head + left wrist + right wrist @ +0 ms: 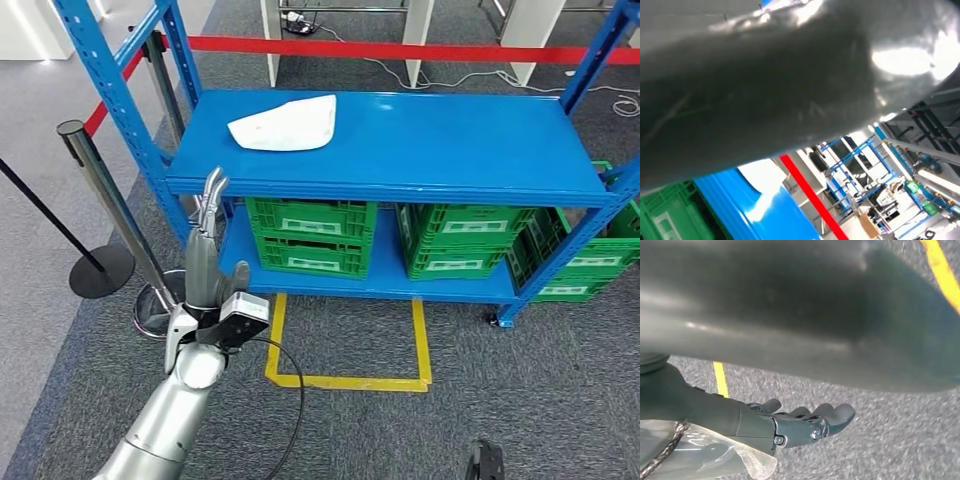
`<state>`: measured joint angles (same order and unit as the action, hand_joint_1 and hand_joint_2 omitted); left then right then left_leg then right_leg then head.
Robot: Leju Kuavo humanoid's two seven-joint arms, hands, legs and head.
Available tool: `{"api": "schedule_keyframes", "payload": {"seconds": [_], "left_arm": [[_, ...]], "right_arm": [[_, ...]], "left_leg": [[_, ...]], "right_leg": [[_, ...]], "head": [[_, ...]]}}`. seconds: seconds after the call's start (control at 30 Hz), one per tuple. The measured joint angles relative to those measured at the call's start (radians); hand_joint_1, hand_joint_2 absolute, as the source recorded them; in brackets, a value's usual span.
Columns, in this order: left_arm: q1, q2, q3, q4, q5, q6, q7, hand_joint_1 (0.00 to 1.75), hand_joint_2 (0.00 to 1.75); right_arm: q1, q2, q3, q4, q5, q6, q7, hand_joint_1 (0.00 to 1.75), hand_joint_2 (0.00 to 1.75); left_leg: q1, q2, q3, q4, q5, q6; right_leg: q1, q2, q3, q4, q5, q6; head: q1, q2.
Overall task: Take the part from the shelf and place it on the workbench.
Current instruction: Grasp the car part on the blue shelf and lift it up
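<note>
The part [287,125] is a flat white bag-like piece lying on the top board of the blue shelf [453,140], towards its left end. My left hand [207,245] is raised in front of the shelf's left front corner, below and left of the part, with fingers stretched upward and apart, holding nothing. In the left wrist view the hand's grey cover [783,75] is close and blurred, with the blue shelf [779,215] beyond it. My right hand [802,425] hangs low over the grey carpet, its fingers nearly straight and holding nothing.
Green crates [313,235] fill the lower shelf board, with more at the right end [596,255]. A yellow floor outline [351,380] lies before the shelf. Stanchion posts [106,195] with red tape [392,48] stand left of and behind the shelf.
</note>
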<state>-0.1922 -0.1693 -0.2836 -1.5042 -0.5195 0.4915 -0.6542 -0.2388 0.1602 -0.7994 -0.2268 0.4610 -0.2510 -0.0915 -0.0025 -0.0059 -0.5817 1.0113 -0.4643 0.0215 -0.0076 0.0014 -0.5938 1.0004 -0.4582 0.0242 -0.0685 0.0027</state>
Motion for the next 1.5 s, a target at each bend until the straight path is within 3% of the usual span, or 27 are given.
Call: {"api": "schedule_keyframes", "payload": {"seconds": [0.1, 0.13, 0.2, 0.23, 0.27, 0.3, 0.37, 0.4, 0.47, 0.57, 0.63, 0.73, 0.77, 0.8, 0.83, 0.9, 0.97, 1.03, 1.1, 1.17, 1.23, 1.3, 1.33, 1.43, 1.5], "left_arm": [[-0.002, -0.001, 0.000, 0.000, -0.002, 0.004, 0.000, 0.00, 0.00], [-0.002, -0.001, 0.000, 0.000, -0.002, 0.004, 0.000, 0.00, 0.00], [0.000, -0.001, 0.000, 0.000, -0.003, 0.005, 0.000, 0.00, 0.00], [0.003, 0.000, 0.000, 0.000, -0.003, 0.005, 0.000, 0.00, 0.00], [0.005, 0.001, 0.000, 0.000, -0.003, 0.005, 0.000, 0.00, 0.00], [0.007, 0.002, 0.000, 0.000, -0.003, 0.006, 0.000, 0.00, 0.00], [0.007, 0.003, 0.000, 0.000, -0.003, 0.006, 0.000, 0.00, 0.00], [0.007, 0.003, 0.000, 0.000, -0.003, 0.006, 0.000, 0.00, 0.00], [0.006, 0.003, 0.000, 0.000, -0.003, 0.007, 0.000, 0.00, 0.00], [0.006, 0.002, -0.002, 0.000, -0.003, 0.008, 0.000, 0.00, 0.00], [0.005, 0.001, -0.003, 0.000, -0.004, 0.008, 0.000, 0.00, 0.00], [0.004, -0.003, -0.006, 0.000, -0.004, 0.008, 0.000, 0.00, 0.00], [0.004, -0.004, -0.007, 0.000, -0.004, 0.008, 0.000, 0.00, 0.00], [0.004, -0.005, -0.009, 0.000, -0.004, 0.008, 0.000, 0.00, 0.00], [0.004, -0.006, -0.012, 0.000, -0.004, 0.008, 0.000, 0.00, 0.00], [0.002, -0.007, -0.019, 0.000, -0.004, 0.008, 0.000, 0.00, 0.00], [-0.001, -0.009, -0.025, 0.001, -0.004, 0.007, 0.000, 0.00, 0.00], [-0.003, -0.012, -0.031, 0.002, -0.005, 0.007, 0.001, 0.00, 0.00], [-0.005, -0.015, -0.036, 0.002, -0.006, 0.006, 0.003, 0.00, 0.00], [-0.006, -0.015, -0.041, 0.002, -0.007, 0.006, 0.005, 0.00, 0.00], [-0.005, -0.015, -0.045, 0.003, -0.007, 0.006, 0.005, 0.00, 0.00], [-0.004, -0.015, -0.047, 0.004, -0.007, 0.006, 0.005, 0.00, 0.00], [-0.004, -0.015, -0.048, 0.005, -0.007, 0.006, 0.005, 0.00, 0.00], [-0.004, -0.014, -0.049, 0.005, -0.007, 0.006, 0.005, 0.00, 0.00], [-0.003, -0.014, -0.049, 0.006, -0.007, 0.006, 0.006, 0.00, 0.00]], "right_arm": [[0.003, 0.001, -0.002, 0.000, -0.002, -0.004, 0.001, 0.00, 0.00], [0.002, 0.001, -0.002, 0.000, -0.002, -0.004, 0.001, 0.00, 0.00], [0.002, 0.001, -0.003, 0.000, -0.002, -0.002, 0.004, 0.00, 0.00], [0.003, 0.001, -0.004, 0.000, -0.002, -0.001, 0.005, 0.00, 0.00], [0.005, 0.001, -0.005, 0.000, -0.002, 0.000, 0.007, 0.00, 0.00], [0.007, 0.001, -0.005, 0.000, -0.002, 0.001, 0.010, 0.00, 0.00], [0.008, 0.001, -0.005, 0.000, -0.001, 0.003, 0.015, 0.00, 0.00], [0.007, 0.001, -0.006, 0.000, -0.001, 0.004, 0.016, 0.00, 0.00], [0.006, 0.001, -0.006, 0.000, -0.001, 0.005, 0.017, 0.00, 0.00], [0.006, 0.001, -0.006, 0.000, 0.000, 0.005, 0.017, 0.00, 0.00], [0.003, 0.000, -0.006, 0.000, 0.000, 0.006, 0.018, 0.00, 0.00], [0.005, -0.002, -0.008, 0.000, -0.002, 0.009, 0.020, 0.00, 0.00], [0.009, -0.003, -0.009, 0.000, -0.002, 0.010, 0.021, 0.00, 0.00], [0.012, -0.004, -0.010, 0.000, -0.002, 0.012, 0.021, 0.00, 0.00], [0.014, -0.005, -0.012, 0.000, -0.002, 0.013, 0.021, 0.00, 0.00], [0.015, -0.007, -0.015, 0.000, -0.003, 0.014, 0.021, 0.00, 0.00], [0.016, -0.009, -0.017, 0.000, -0.006, 0.014, 0.021, 0.00, 0.00], [0.018, -0.010, -0.019, 0.000, -0.009, 0.016, 0.021, 0.00, 0.00], [0.023, -0.012, -0.022, 0.000, -0.012, 0.018, 0.020, 0.00, 0.00], [0.024, -0.014, -0.025, 0.000, -0.015, 0.020, 0.020, 0.00, 0.00], [0.027, -0.015, -0.026, 0.000, -0.016, 0.021, 0.020, 0.00, 0.00], [0.031, -0.015, -0.028, 0.000, -0.017, 0.021, 0.020, 0.00, 0.00], [0.032, -0.015, -0.030, 0.000, -0.017, 0.021, 0.020, 0.00, 0.00], [0.033, -0.014, -0.032, 0.002, -0.017, 0.021, 0.020, 0.00, 0.00], [0.032, -0.013, -0.033, 0.004, -0.017, 0.020, 0.021, 0.00, 0.00]], "left_leg": [[0.003, 0.002, -0.009, 0.031, -0.021, -0.018], [0.005, 0.002, -0.029, 0.074, -0.043, -0.024], [0.008, 0.003, -0.097, 0.208, -0.097, -0.031], [0.009, 0.003, -0.130, 0.265, -0.112, -0.032], [0.009, 0.003, -0.148, 0.291, -0.108, -0.033], [0.009, 0.003, -0.147, 0.276, -0.083, -0.031], [0.008, 0.003, -0.098, 0.151, 0.001, -0.023], [0.006, 0.003, -0.068, 0.084, 0.028, -0.018], [0.001, 0.004, -0.038, 0.012, 0.039, -0.007], [0.002, 0.001, -0.026, -0.003, 0.027, 0.010], [0.006, 0.000, -0.012, -0.006, 0.021, 0.022], [0.005, 0.000, 0.001, -0.007, 0.007, 0.030], [0.004, 0.000, 0.006, -0.007, 0.001, 0.030], [0.004, -0.001, 0.014, -0.007, -0.005, 0.029], [0.004, -0.002, 0.024, -0.007, -0.013, 0.027], [0.003, -0.002, 0.045, -0.005, -0.030, 0.021], [0.001, -0.002, 0.055, -0.007, -0.045, 0.010], [0.000, -0.002, 0.061, -0.002, -0.048, -0.001], [0.001, 0.000, 0.051, 0.040, -0.045, -0.009], [0.004, 0.001, -0.002, 0.139, -0.067, -0.019], [0.006, 0.001, -0.075, 0.247, -0.121, -0.027], [0.006, 0.001, -0.116, 0.273, -0.145, -0.027], [0.005, 0.001, -0.116, 0.241, -0.127, -0.024], [-0.003, 0.002, -0.081, 0.066, 0.016, 0.001], [-0.012, 0.001, -0.069, 0.013, 0.063, 0.016]], "right_leg": [[-0.005, 0.000, 0.008, -0.003, -0.001, -0.017], [-0.007, 0.000, 0.013, -0.005, -0.003, -0.023], [-0.007, -0.001, 0.019, -0.005, -0.010, -0.029], [-0.007, -0.001, 0.023, -0.004, -0.014, -0.030], [-0.006, 0.000, 0.028, -0.004, -0.018, -0.029], [-0.006, 0.000, 0.035, -0.004, -0.022, -0.028], [-0.006, 0.001, 0.049, -0.005, -0.033, -0.024], [-0.005, 0.002, 0.054, -0.005, -0.039, -0.019], [-0.003, 0.001, 0.060, -0.007, -0.046, -0.008], [-0.003, -0.002, 0.061, 0.005, -0.045, 0.010], [-0.004, -0.002, 0.024, 0.070, -0.063, 0.020], [-0.004, -0.002, -0.100, 0.252, -0.124, 0.026], [-0.004, -0.002, -0.130, 0.281, -0.130, 0.026], [-0.004, -0.002, -0.143, 0.277, -0.118, 0.026], [-0.004, -0.002, -0.137, 0.235, -0.086, 0.023], [-0.003, -0.003, -0.093, 0.098, 0.003, 0.016], [0.001, -0.004, -0.060, 0.013, 0.038, 0.004], [0.003, -0.002, -0.047, 0.004, 0.030, -0.011], [0.001, 0.000, -0.028, 0.001, 0.026, -0.025], [-0.001, 0.002, -0.005, -0.001, 0.011, -0.034], [-0.001, 0.003, 0.016, -0.001, -0.008, -0.038], [0.000, 0.005, 0.042, -0.001, -0.028, -0.037], [0.000, 0.006, 0.057, -0.001, -0.038, -0.037], [0.004, 0.009, 0.093, -0.003, -0.070, -0.031], [0.005, 0.010, 0.105, -0.002, -0.084, -0.019]], "head": [[-0.003, 0.000], [-0.004, 0.000], [-0.006, 0.000], [-0.006, 0.000], [-0.006, 0.000], [-0.006, 0.000], [-0.006, 0.000], [-0.005, 0.000], [-0.005, 0.000], [-0.004, 0.000], [0.000, 0.000], [0.004, 0.000], [0.004, 0.000], [0.004, 0.000], [0.004, 0.000], [0.005, 0.000], [0.006, 0.000], [0.007, 0.000], [0.006, 0.000], [0.006, 0.000], [0.006, 0.000], [0.006, 0.000], [0.006, 0.000], [0.009, 0.000], [0.011, 0.000]]}}
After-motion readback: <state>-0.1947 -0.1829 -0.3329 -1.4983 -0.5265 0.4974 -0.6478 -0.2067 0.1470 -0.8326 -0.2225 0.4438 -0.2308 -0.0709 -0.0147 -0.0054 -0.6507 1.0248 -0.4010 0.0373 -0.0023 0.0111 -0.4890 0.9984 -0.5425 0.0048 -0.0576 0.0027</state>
